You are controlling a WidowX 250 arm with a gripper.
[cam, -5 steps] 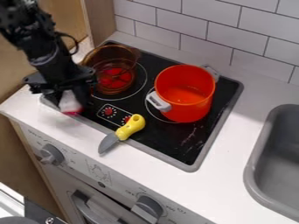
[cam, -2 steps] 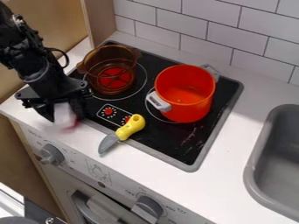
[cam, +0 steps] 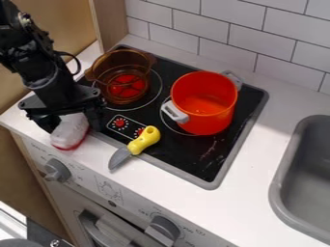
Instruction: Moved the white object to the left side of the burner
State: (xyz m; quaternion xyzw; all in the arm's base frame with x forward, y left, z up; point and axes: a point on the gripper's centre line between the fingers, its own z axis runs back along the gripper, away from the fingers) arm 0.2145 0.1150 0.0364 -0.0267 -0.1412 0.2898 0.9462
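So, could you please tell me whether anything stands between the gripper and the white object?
Nothing visible does: the gripper is right at the white object, by the front left corner of the stove. The knife lies off to the right and the amber pot sits farther back.

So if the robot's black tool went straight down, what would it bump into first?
The black tool would probably meet the white object with the red edge first, then the white countertop, though height is hard to judge.

We can make out no words or numbers: the markings on the oven's front panel (cam: 111,189) and around the printed red dials (cam: 120,123) are too small.
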